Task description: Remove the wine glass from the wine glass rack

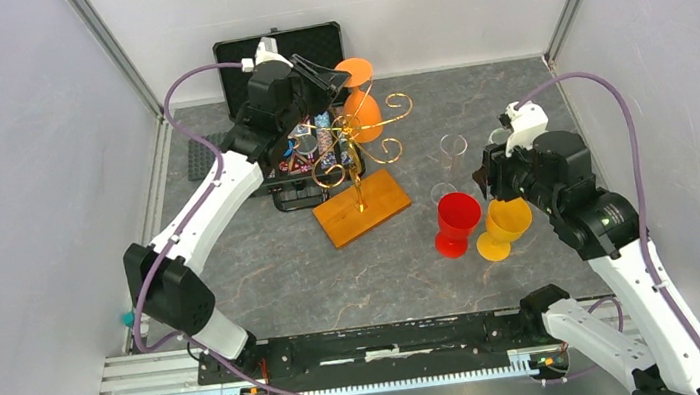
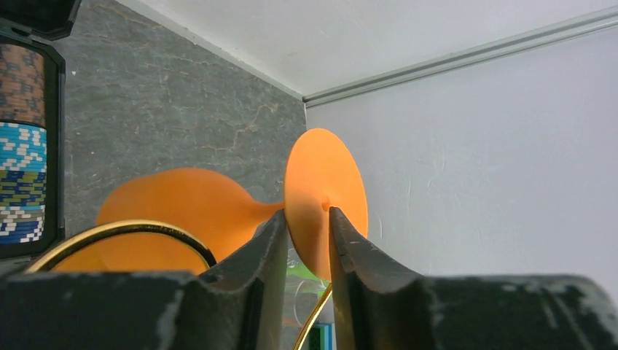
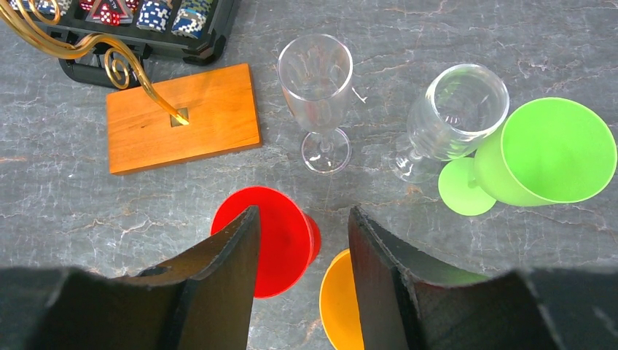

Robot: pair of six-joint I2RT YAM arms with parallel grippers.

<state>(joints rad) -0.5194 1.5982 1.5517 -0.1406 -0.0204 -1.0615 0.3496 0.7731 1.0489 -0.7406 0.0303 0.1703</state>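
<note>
The left gripper (image 2: 306, 244) is closing only on the thin foot of the orange wine glass (image 2: 182, 204), which hangs on the gold rack (image 1: 368, 210). I judge it could slip or snag a curl, tipping the rack. That arm stretches to the top view's upper centre. The right gripper (image 3: 302, 240) hangs open above a red glass (image 3: 284, 240).

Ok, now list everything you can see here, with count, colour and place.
wine glass rack: one, golden wire, orange-brown wooden base, mid-table
orange wine glass: one, orange, hanging on the rack
chip case: one, black, behind the rack
red glass: one, red, right of the base
yellow glass: one, yellow, beside the red
clear glasses: two, behind those
green glass: one, green, far right
left gripper: black, fingers straddle the orange glass's foot
right gripper: black, open above red and yellow
</note>
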